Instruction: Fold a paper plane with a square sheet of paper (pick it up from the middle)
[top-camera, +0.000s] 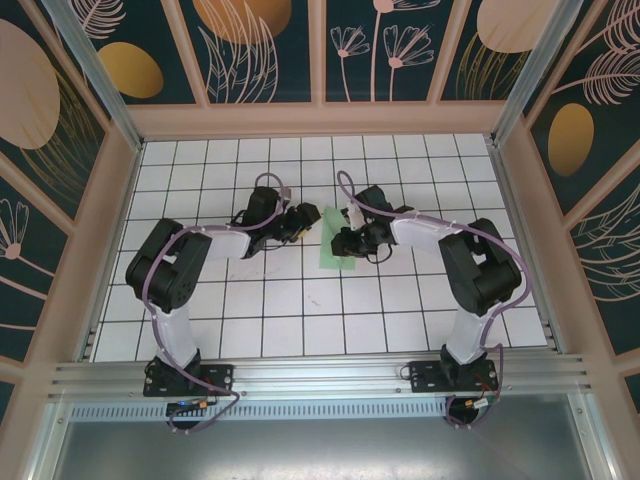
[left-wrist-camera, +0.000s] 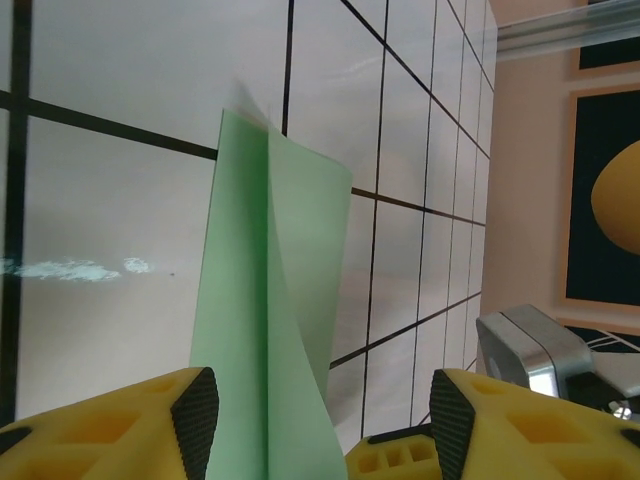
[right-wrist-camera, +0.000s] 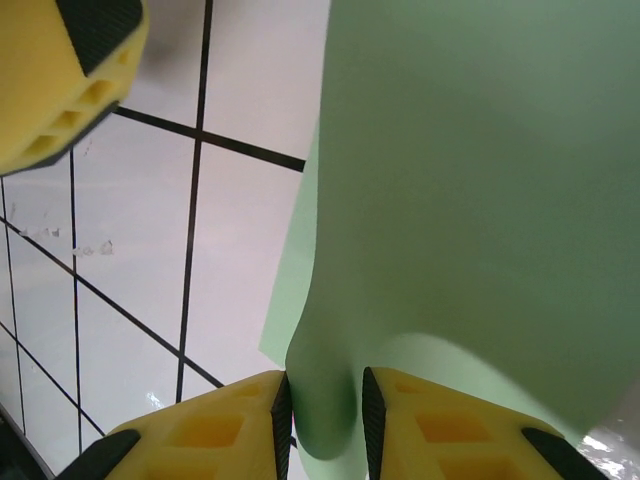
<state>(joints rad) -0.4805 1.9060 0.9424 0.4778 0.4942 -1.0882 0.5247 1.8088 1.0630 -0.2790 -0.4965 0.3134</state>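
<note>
Right hand (right-wrist-camera: 322, 420): we see its fingers part open around a raised fold of the sheet of paper (right-wrist-camera: 480, 180), not yet gripping the pale green edge.
Left hand (left-wrist-camera: 320, 415): jaws stand apart. The sheet lies beyond their tips, not between them.
Sheet position: we find it mid-counter (top-camera: 300, 310), between both hands, folded along a lengthwise crease.

Pale green paper (top-camera: 330, 245) — centre-creased, flaps raised.
</note>
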